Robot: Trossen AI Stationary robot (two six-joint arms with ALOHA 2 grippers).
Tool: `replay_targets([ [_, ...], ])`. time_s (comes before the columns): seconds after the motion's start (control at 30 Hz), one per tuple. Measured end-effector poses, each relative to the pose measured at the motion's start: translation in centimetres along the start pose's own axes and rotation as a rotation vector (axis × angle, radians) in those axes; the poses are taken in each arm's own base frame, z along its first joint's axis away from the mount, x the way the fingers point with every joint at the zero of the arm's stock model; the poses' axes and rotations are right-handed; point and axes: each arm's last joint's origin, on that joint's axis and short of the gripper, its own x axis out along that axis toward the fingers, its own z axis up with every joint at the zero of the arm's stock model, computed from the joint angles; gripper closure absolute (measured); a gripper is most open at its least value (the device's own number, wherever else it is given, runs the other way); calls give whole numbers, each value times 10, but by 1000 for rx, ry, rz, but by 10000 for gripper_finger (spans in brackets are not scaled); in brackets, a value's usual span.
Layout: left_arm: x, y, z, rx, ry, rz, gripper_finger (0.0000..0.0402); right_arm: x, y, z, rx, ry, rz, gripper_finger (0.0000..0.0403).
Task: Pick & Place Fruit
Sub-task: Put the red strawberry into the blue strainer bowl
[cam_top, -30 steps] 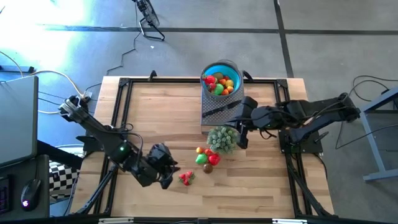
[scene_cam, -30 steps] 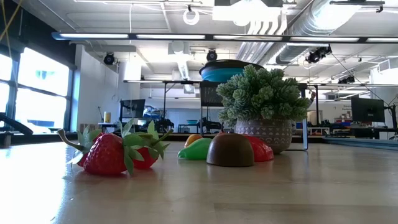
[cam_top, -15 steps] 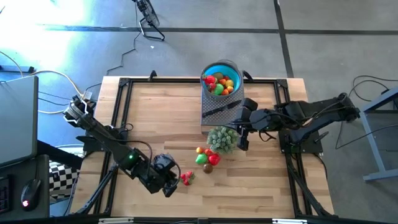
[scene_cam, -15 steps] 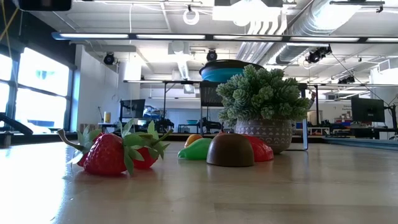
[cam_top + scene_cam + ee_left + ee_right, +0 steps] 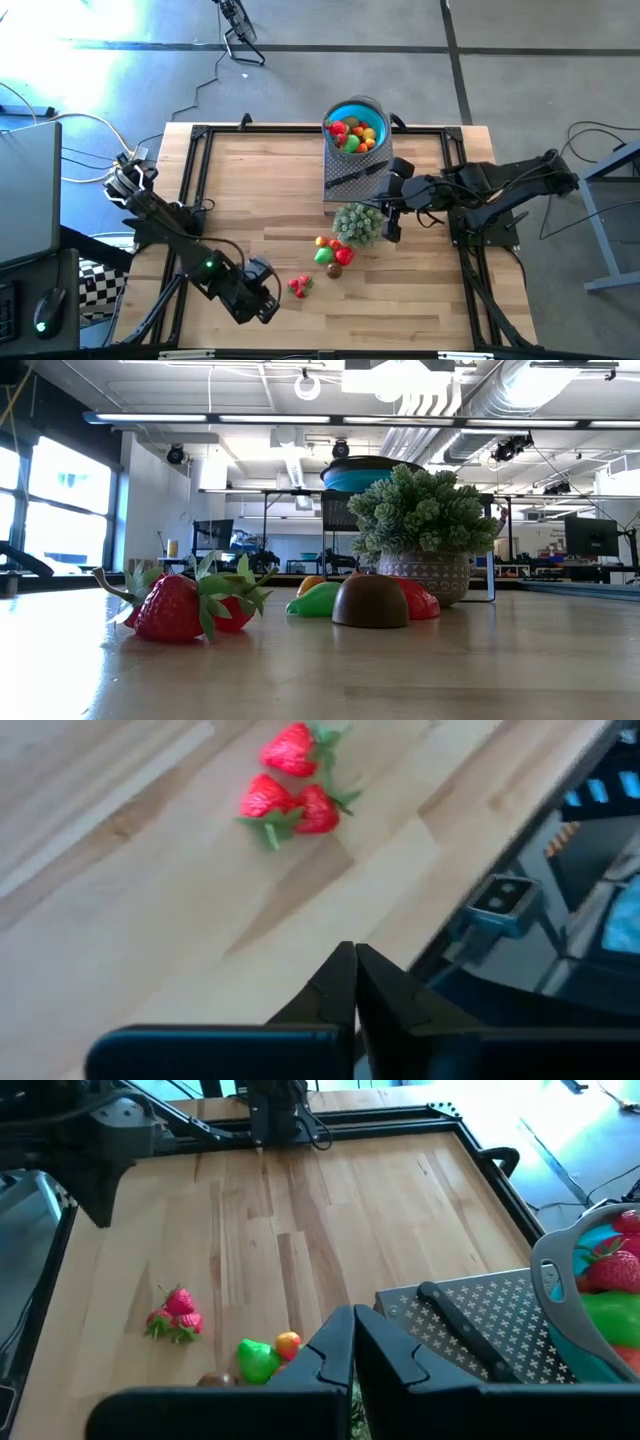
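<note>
1. Nearest the low camera, a cluster of three toy strawberries (image 5: pixel 185 605) lies on the bare wooden desk (image 5: pixel 250 190), red bodies touching and green leafy caps splayed; they look light, rigid and glossy, so a pinch across a berry's broad middle seems safer than a pull on the thin leaves or the curved stem

2. Just beside them, at the desk's front edge, the left end effector (image 5: pixel 268 305) hangs with its fingers pressed together and nothing between them; its wrist view shows the berries lying well clear of the tips

3. A little farther in sits a small pile of loose fruit (image 5: pixel 332 254): a brown rounded piece (image 5: pixel 371 601), a green one (image 5: pixel 318 600), a red one and an orange one, touching or nearly so. Smooth and rounded, they would likely roll or squirt out of an off-centre squeeze, so each is best taken across its widest part from above

4. Behind the pile stands the pale green bushy plant (image 5: pixel 425 512) in its patterned pot, just beside the fruit and close enough to crowd a grasp from that side

5. The right end effector (image 5: pixel 392 232) waits next to the plant, fingers shut and empty

6. Farthest off, the blue bowl (image 5: pixel 355 125) already holds a heap of red, orange and green fruit; a black-handled knife (image 5: pixel 455 1325), possibly resting on a perforated grey board, lies in front of it
</note>
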Motion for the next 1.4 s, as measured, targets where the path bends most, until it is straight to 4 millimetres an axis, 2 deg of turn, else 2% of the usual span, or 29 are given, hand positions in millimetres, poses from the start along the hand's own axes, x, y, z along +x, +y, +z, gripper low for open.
replay_targets([
  [0.4, 38, 5, -8, -71, -63, 116, 400, 0, -1, -3, -11, 27, -12, 398],
  [0.63, 41, 7, -3, -88, -193, 129, 401, 0, -1, -4, -14, 35, -14, 398],
  [1.13, 43, 8, -4, -65, -179, 139, 401, 0, -1, -4, -16, 39, -15, 398],
  [1.27, 43, 8, -4, -8, -175, 146, 401, 0, -1, -4, -15, 41, -15, 398],
  [1.4, 43, 8, -4, -16, -162, 147, 389, 0, -1, -4, -13, 41, -15, 398],
])
